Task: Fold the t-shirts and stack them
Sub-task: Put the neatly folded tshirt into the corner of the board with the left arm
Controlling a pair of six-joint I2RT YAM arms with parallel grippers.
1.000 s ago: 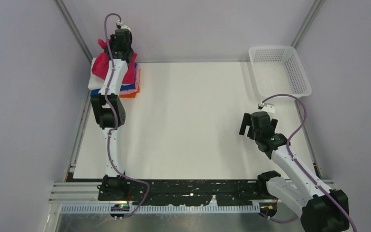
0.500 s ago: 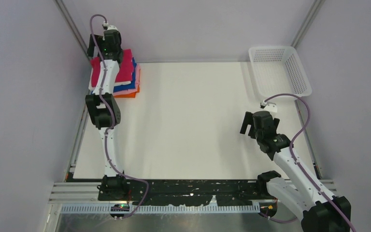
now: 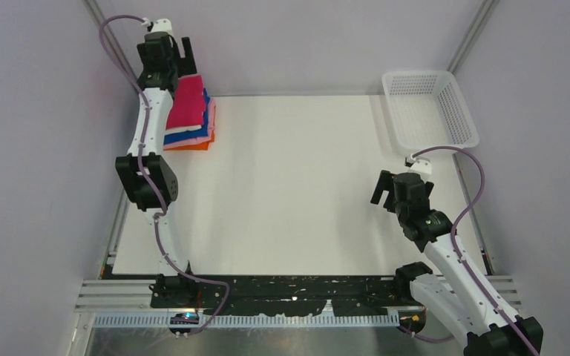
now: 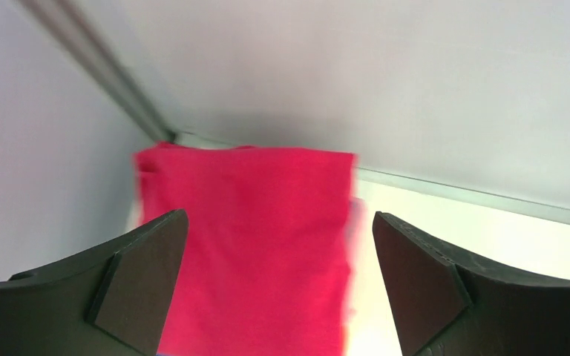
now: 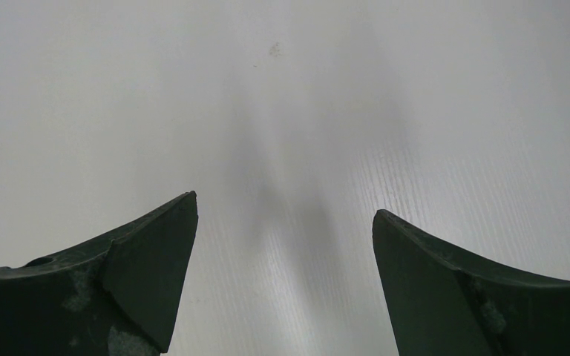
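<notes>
Magenta tee (image 4: pixel 252 245) lies flat atop the stack (image 3: pixel 191 137) at the table's (image 3: pixel 297 193) far-left corner, left fingers (image 4: pixel 137 285) spread empty above it, right fingers (image 5: pixel 141 274) open too; retract straight up, don't snag an edge.

A white bench (image 3: pixel 304 185) is enclosed on three sides by pale lilac-grey walls (image 3: pixel 37 148). Two metal posts (image 3: pixel 110 42) are set at the far corners. The near edge is bordered by a black rail (image 3: pixel 304 285) and an aluminium frame (image 3: pixel 115 294). Soft, even light is cast throughout.
</notes>
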